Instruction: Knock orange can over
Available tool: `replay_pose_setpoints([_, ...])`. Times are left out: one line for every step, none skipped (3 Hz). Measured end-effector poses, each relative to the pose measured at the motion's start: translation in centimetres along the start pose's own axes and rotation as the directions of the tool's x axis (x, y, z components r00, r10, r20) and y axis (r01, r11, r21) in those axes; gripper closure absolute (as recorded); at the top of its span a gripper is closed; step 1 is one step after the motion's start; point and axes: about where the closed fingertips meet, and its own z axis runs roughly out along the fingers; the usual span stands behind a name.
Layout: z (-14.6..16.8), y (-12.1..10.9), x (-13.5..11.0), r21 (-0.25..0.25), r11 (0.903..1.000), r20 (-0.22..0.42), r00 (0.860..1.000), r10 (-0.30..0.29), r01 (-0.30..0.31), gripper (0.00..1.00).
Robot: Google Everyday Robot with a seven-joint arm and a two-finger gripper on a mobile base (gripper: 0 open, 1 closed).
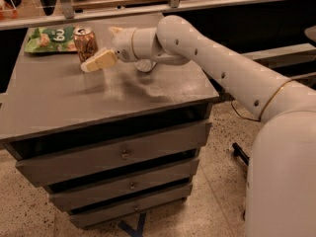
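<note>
The orange can (85,42) stands upright at the back left of the grey cabinet top (74,100), its silver rim showing. My gripper (100,47) comes in from the right at can height and is open and empty. Its near cream finger (98,61) lies just in front of the can's lower right side, touching it or nearly so. The far finger (115,30) points up behind, to the right of the can. My white arm (212,58) stretches across the right side of the top.
A green snack bag (48,37) lies flat to the left of the can, by the back left corner. A pale object (145,66) is partly hidden under my wrist. The cabinet has three drawers (123,154). A rail and shelf run behind it.
</note>
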Motion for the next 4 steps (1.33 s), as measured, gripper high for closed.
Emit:
replay_pose_setpoints([1.9,-0.1,0.2,-0.005,0.9995,-0.001,1.000,0.031,-0.031,0.00])
replay_pose_setpoints([3.4,-0.2,0.5,-0.015,0.9986,-0.001,0.999,0.051,-0.051,0.00])
replay_pose_setpoints([4.6,-0.6,0.6,-0.016,0.9979,0.008,0.998,0.063,-0.062,0.15])
replay_pose_setpoints([5.2,-0.7,0.4,-0.022,0.9981,0.023,0.998,0.058,-0.058,0.37])
